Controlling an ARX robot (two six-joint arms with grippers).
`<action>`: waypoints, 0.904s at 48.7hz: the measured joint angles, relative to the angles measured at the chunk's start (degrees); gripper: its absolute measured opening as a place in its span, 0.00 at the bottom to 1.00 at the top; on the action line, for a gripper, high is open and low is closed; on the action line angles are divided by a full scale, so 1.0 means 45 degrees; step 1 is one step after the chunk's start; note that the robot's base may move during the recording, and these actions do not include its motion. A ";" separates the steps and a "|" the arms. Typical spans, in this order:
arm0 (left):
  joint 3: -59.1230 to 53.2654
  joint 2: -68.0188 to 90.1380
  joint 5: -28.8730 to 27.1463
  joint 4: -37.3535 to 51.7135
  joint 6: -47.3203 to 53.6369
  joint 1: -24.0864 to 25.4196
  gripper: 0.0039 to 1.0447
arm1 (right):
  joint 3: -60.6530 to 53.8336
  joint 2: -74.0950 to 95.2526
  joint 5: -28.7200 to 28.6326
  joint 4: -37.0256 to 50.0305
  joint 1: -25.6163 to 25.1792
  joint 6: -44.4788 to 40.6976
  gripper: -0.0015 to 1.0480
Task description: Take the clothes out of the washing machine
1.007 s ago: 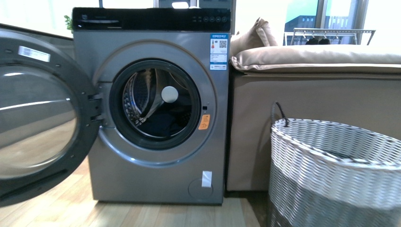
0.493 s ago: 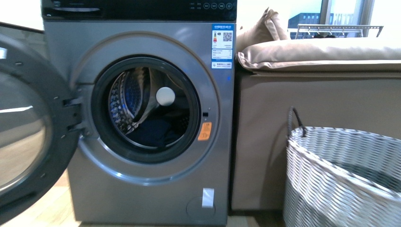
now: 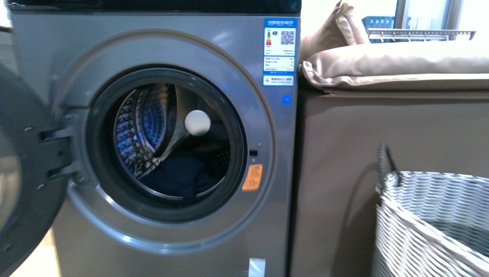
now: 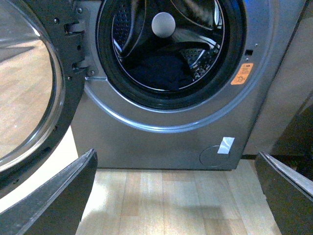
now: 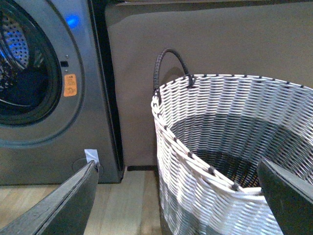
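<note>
The grey washing machine [image 3: 271, 150] fills the front view, its round door [image 3: 17, 190] swung open to the left. The dark navy clothes [image 3: 176, 175] lie at the bottom of the steel drum; they also show in the left wrist view [image 4: 161, 71] and partly in the right wrist view [image 5: 27, 83]. My left gripper [image 4: 176, 196] is open and empty, low over the wooden floor in front of the machine. My right gripper [image 5: 178, 200] is open and empty, beside the basket's rim. Neither arm shows in the front view.
A grey-and-white woven basket [image 3: 427, 219] stands to the right of the machine, also in the right wrist view [image 5: 230, 147]. A tan sofa [image 3: 392, 115] stands behind it. An orange sticker [image 3: 252, 177] sits by the porthole. Wooden floor [image 4: 161, 200] lies before the machine.
The view has closed in on the washing machine: the porthole looks larger, the basket has slid to the right edge and the control panel has mostly left the top.
</note>
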 joint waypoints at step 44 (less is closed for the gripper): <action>0.2210 0.8514 0.4886 0.6810 -0.2297 0.0335 0.94 | 0.0000 0.0000 0.0010 0.0000 0.0005 0.0005 0.93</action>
